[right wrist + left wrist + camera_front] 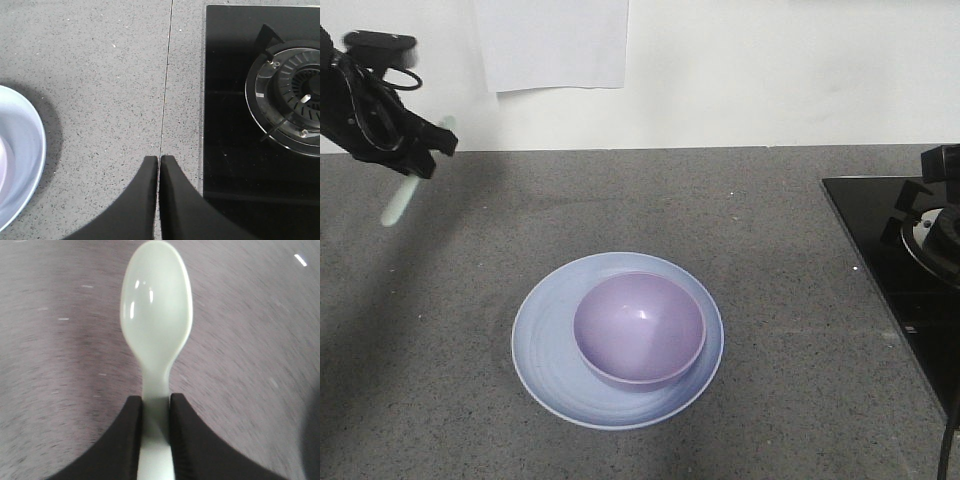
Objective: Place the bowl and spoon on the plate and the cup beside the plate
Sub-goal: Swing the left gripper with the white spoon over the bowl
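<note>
While the lavender bowl sits upright on the pale blue plate, a little right of the plate's middle, nothing lies inside it; its smooth hollow only catches a glint of light. Plate and bowl rest together around the middle of the counter, toward the near side. Up at the far left, off the surface, the left gripper has its jaws pinched tight on the handle of the mint-green spoon, just behind where the handle widens into the scoop. From the front the spoon looks blurred, its long axis slanting down and leftward, handle end lowest and scoop end up above the jaws. From the left wrist camera the scoop points straight away from the gripper, its hollow facing the lens. The right gripper hangs over the right part of the counter with its fingers pressed together and nothing between them, the plate's edge off to its left. The counter is speckled grey stone with a thin seam running near to far. A black glass hob with a round burner fills the right side. Behind stands a white wall with a sheet of paper stuck to it.
</note>
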Controlling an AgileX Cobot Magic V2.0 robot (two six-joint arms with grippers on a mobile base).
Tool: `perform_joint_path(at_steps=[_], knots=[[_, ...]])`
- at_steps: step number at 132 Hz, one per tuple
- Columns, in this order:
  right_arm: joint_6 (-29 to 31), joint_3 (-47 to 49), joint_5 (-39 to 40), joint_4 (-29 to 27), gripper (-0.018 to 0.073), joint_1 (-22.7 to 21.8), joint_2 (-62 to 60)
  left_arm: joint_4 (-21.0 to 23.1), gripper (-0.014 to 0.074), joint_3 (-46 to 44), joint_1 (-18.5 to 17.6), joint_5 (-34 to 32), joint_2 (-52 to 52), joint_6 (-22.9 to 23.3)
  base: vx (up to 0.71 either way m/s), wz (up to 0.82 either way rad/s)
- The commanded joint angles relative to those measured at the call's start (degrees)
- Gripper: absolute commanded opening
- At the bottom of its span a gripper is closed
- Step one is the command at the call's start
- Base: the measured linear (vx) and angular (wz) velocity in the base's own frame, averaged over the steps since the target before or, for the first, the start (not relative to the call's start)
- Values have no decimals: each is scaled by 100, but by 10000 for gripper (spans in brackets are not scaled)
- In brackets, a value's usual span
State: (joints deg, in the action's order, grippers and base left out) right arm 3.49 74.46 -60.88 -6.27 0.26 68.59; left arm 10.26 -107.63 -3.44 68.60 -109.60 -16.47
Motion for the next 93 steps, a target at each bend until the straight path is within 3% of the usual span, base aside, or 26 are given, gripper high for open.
perform_joint_path(at_steps=[1, 13, 40, 74, 93], knots=[[64, 162, 274, -14, -1, -33, -132, 814, -6, -157, -150, 68, 418, -787, 0, 0], [64, 162, 274, -14, -1, -33, -132, 1096, -6, -157, -360, 88, 525, -1097, 0, 0], [64, 162, 274, -14, -1, -33, -132, 1097, -6, -157, -1072, 259, 676, -1691, 0, 0], [64, 162, 274, -14, -1, -33, -132, 1032, -6, -157, -2031, 360, 661, -1766, 0, 0], [64, 162, 274, -14, -1, -33, -132, 616, -6, -153, -2549, 360, 661, -1743, 0, 0]])
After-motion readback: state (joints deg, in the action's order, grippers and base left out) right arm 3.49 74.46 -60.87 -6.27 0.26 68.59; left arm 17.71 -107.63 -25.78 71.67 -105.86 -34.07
